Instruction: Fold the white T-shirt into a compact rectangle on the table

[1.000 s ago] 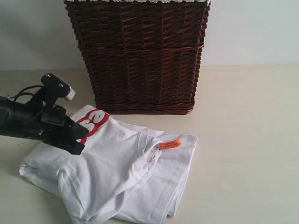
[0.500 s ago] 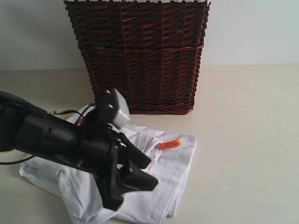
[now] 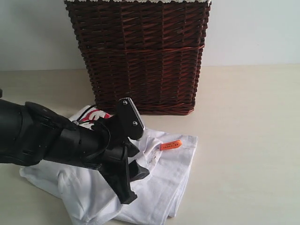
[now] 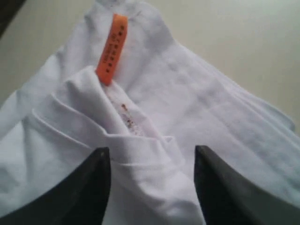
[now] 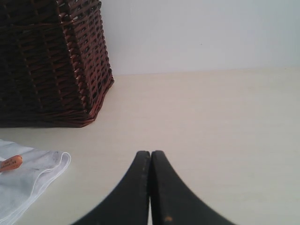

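White T-shirt (image 3: 161, 180) lies crumpled, partly folded, on table (image 3: 248, 140), toward near edge, left of middle. Orange tag (image 3: 170, 145) sticks out of folds on shirt's right part. Bit of red lettering (image 3: 96, 114) shows at shirt's far side. Dark wicker basket (image 3: 140, 56) stands upright behind shirt, by table's far edge. Black left arm (image 3: 42, 138) reaches in from left over shirt. Left gripper (image 3: 135, 185) points down, fingers (image 3: 124, 190) apart, seemingly at or just above cloth; contact unclear from this angle.
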Robot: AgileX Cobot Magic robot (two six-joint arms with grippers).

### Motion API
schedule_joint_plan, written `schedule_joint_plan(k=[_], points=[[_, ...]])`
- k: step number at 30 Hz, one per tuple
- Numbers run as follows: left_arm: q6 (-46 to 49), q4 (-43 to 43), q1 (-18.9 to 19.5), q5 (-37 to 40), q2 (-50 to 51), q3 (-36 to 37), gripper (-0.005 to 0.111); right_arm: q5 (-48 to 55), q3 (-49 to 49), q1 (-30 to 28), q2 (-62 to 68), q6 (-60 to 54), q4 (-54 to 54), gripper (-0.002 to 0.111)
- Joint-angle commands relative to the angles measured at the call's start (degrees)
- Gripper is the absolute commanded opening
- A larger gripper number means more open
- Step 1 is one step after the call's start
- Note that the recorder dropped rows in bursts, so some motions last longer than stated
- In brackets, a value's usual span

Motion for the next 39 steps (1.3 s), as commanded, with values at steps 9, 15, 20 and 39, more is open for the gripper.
schedule_joint_plan(k=[9, 15, 20, 39], points=[[-0.25, 2.23, -0.32, 1.59, 2.11, 1.04, 0.052, -0.22, 0.24, 0.04, -0.34, -0.35, 0.16, 0.0], [0.23, 3.07, -0.39, 1.19, 5.77, 1.04, 0.052, -0.22, 0.24, 0.04, -0.34, -0.35, 0.16, 0.0], [0.23, 3.07, -1.71, -3.53, 9.11, 1.04, 0.051, -0.22, 0.24, 0.04, -0.34, -0.35, 0.16, 0.0], [-0.12, 2.95, -1.96, -5.74, 3.21, 0.77, 0.008, -0.22, 0.24, 0.04, -0.34, -0.35, 0.16, 0.0]])
